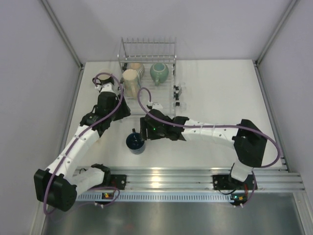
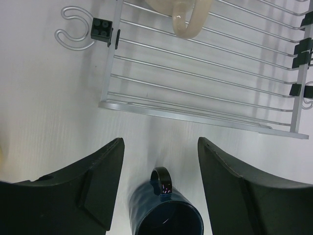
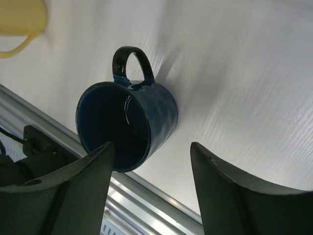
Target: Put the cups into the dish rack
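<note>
Top view: noted a beige cup (image 1: 131,79) and a round teal cup (image 1: 159,72) already in the silver wire rack (image 1: 146,49), upper centre; found a dark blue mug (image 1: 135,142) upright on the white table (image 1: 220,98), so judged partly done. Left wrist: saw left gripper (image 2: 160,147) spread open, empty, glossy mug low between its fingers. Right wrist: saw right gripper (image 3: 151,147) open beside the dimpled mug, not gripping; pale yellowish cup (image 3: 19,19) upper left.
</note>
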Tool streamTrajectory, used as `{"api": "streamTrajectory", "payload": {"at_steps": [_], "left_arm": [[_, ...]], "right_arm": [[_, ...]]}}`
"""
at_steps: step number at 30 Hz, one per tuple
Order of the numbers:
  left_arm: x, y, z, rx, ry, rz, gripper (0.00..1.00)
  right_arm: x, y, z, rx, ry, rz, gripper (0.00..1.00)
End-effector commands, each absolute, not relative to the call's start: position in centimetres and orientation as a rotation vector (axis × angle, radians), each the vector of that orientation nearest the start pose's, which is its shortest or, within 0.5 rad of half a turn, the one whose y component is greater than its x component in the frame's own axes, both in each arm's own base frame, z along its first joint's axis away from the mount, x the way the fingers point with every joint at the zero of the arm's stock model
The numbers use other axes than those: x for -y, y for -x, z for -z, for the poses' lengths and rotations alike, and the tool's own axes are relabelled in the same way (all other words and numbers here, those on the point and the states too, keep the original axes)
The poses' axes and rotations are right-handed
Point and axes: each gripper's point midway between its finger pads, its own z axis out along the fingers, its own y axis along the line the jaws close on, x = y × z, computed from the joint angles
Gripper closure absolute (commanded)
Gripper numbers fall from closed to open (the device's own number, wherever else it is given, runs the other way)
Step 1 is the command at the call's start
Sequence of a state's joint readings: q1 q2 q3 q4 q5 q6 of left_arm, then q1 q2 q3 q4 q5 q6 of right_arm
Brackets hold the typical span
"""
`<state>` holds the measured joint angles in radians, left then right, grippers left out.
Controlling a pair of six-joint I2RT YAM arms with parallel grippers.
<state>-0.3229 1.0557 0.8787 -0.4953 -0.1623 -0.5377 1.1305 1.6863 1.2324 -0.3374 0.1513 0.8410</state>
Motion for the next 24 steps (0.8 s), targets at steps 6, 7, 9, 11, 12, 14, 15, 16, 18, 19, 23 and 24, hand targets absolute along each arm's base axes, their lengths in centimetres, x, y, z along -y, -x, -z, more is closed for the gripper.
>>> {"api": "streamTrajectory", "payload": {"at_steps": [6,7,9,11,12,14,15,16,18,19,23,24], "left_arm": [[8.8,-29.6,-16.8,-2.236,0.373,0.294,0.32],[8.9,-29.6,-16.6,-2.241,0.379,0.301,0.33],[9.2,-29.6,-16.2,-2.26,0.387,0.323,0.33],[9.5,-29.5,-16.0,-2.273,0.394,0.345,0.34],[9.8,-29.5,-16.0,-2.276,0.388,0.36,0.34],[9.8,-29.5,-16.3,-2.27,0.383,0.367,0.34],[10.0,-29.4,-16.4,-2.272,0.377,0.376,0.34],[10.0,-29.5,-16.6,-2.268,0.369,0.382,0.35],[10.6,-29.3,-16.9,-2.27,0.347,0.422,0.35],[10.8,-29.1,-16.8,-2.276,0.34,0.438,0.36],[12.1,-28.4,-17.2,-2.288,0.293,0.529,0.37],[12.3,-28.3,-17.4,-2.288,0.288,0.544,0.37]], "right_arm": [[-43.2,-18.4,-10.4,-2.485,0.312,-0.682,0.38],[-43.4,-18.2,-10.1,-2.492,0.324,-0.67,0.39],[-43.7,-18.2,-9.2,-2.506,0.336,-0.638,0.4],[-43.7,-17.9,-8.6,-2.524,0.356,-0.615,0.46],[-43.7,-17.9,-8.3,-2.527,0.363,-0.608,0.49],[-43.5,-17.9,-8.3,-2.523,0.366,-0.602,0.59],[-43.4,-17.9,-8.3,-2.52,0.371,-0.599,0.63],[-43.2,-17.9,-8.3,-2.516,0.375,-0.587,0.7],[-43.3,-18.0,-8.7,-2.496,0.377,-0.606,0.78],[-43.3,-18.1,-8.9,-2.489,0.383,-0.612,0.86],[-42.5,-18.0,-8.9,-2.469,0.395,-0.61,1.0],[-42.4,-18.1,-9.0,-2.451,0.391,-0.619,1.0]]}}
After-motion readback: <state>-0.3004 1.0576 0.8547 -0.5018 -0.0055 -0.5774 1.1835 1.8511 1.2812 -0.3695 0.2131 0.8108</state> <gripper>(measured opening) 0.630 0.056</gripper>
